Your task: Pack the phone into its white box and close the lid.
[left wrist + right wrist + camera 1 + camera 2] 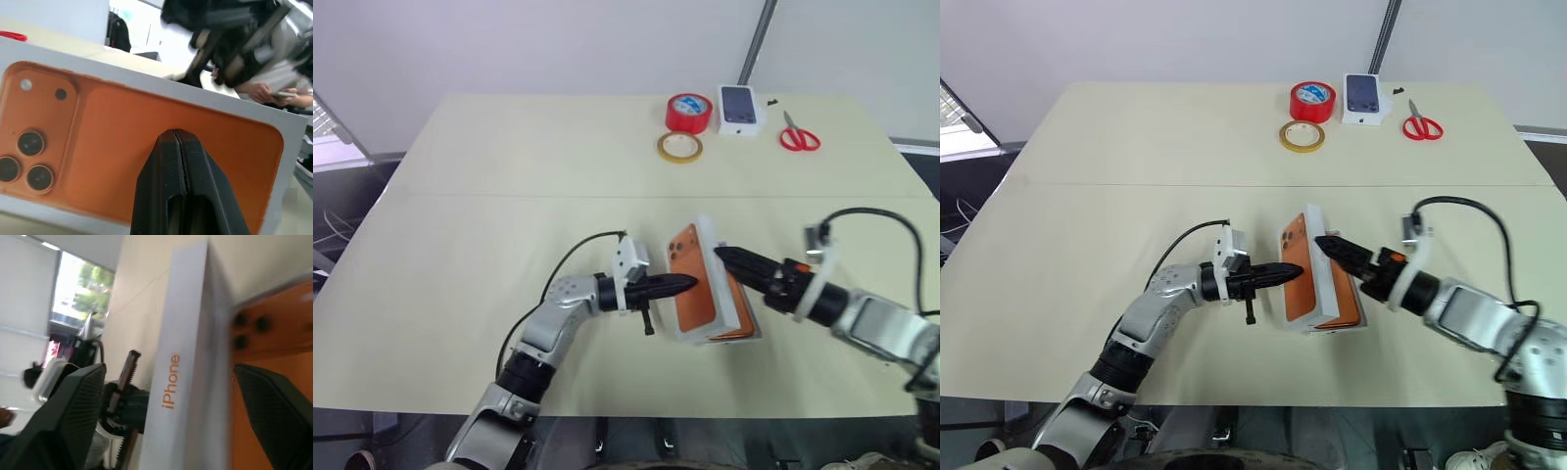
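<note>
Left claw point(690, 284), fingers together, presses the tilted lid point(693, 284).

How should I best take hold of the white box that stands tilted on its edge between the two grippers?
Grip the white box across its narrow side wall, coming from the robot's right. The broad orange faces look too wide for the fingers, but the thin wall fits between them: the open right gripper straddles it. The shut left gripper at the opposite face could steady it.
</note>
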Tool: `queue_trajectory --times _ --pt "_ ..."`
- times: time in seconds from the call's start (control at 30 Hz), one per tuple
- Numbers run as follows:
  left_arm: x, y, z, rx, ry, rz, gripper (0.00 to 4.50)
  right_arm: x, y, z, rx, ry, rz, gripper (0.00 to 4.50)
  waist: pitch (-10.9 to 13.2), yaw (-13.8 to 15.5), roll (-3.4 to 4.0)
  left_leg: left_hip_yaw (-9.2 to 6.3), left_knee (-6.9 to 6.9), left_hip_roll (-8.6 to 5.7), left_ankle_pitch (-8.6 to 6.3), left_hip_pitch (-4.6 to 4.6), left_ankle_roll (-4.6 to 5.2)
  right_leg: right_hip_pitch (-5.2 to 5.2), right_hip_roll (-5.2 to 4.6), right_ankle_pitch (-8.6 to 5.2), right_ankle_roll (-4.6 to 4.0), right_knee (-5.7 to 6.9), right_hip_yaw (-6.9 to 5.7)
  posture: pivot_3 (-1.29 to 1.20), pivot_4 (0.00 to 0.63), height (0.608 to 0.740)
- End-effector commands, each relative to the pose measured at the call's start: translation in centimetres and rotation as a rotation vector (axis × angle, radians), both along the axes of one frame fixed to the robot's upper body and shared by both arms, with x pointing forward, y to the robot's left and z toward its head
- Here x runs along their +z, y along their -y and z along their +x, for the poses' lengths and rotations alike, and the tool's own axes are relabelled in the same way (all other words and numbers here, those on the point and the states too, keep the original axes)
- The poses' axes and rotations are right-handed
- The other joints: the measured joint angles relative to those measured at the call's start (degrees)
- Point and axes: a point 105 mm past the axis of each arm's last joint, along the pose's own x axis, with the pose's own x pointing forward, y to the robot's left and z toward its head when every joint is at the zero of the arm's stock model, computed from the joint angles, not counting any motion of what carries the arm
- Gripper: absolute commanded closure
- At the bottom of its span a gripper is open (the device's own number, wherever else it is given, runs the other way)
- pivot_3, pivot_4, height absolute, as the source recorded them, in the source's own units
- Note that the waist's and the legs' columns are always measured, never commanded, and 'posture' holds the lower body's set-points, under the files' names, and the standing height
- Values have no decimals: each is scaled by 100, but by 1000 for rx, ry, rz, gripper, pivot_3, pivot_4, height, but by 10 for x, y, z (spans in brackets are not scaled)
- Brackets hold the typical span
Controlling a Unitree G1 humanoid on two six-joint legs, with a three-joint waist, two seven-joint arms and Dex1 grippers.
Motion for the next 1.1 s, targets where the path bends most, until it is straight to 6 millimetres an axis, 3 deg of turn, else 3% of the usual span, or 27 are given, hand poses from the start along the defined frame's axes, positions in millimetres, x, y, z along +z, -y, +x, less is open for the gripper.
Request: queue_trajectory --times 0.03,0.2,0.27,0.33,0.43,0.53,0.67,0.73,0.97,1.1 --pt "7 13 -2 -36 34 -27 4500 16 19 -9 17 92 -62 78 1 -5 -2 0 0 1 0 0 0 0 2 0 0 0 0 0 150 740" --pt "8 15 0 -39 31 -34 4500 16 54 11 -131 222 -303 78 1 -13 -1 5 3 1 0 4 2 1 5 0 1 5 3 0 150 740" --pt "10 11 2 -32 25 -39 4500 11 56 22 -171 268 -416 578 -1 -12 1 4 2 2 0 5 2 0 7 0 1 6 3 0 150 740" --pt "14 4 3 -22 34 -37 4500 5 55 30 -165 349 -581 1346 -1 -12 1 5 3 2 0 6 1 0 7 0 1 7 3 0 150 740" --pt "19 -13 11 30 54 -11 4500 -5 42 33 -88 488 -790 2897 -1 1 1 3 3 2 0 5 1 0 8 0 2 7 2 0 150 740" --pt "21 -36 25 121 64 34 4500 -10 28 37 -63 579 -858 4468 -1 -5 1 3 3 2 1 6 -1 -1 8 0 2 8 2 0 150 740" --pt "24 -55 41 206 52 61 4500 -17 13 37 -11 653 -922 4468 -1 10 1 2 3 1 3 7 -5 -1 7 0 2 9 2 0 150 740" --pt "11 -56 46 222 23 126 4500 -20 6 34 21 673 -924 4468 -1 24 1 2 3 -2 3 6 -5 -1 5 0 2 8 2 0 150 740" --pt "-14 -39 37 121 -53 245 4500 -23 -4 28 96 711 -942 4468 -1 8 1 -1 3 -6 4 7 -6 -1 3 0 2 9 2 0 150 740" --pt "-13 -33 32 69 -71 239 4500 -22 -5 25 113 720 -957 4468 -1 5 1 -1 3 -6 4 9 -7 -1 3 0 1 10 2 0 150 740"
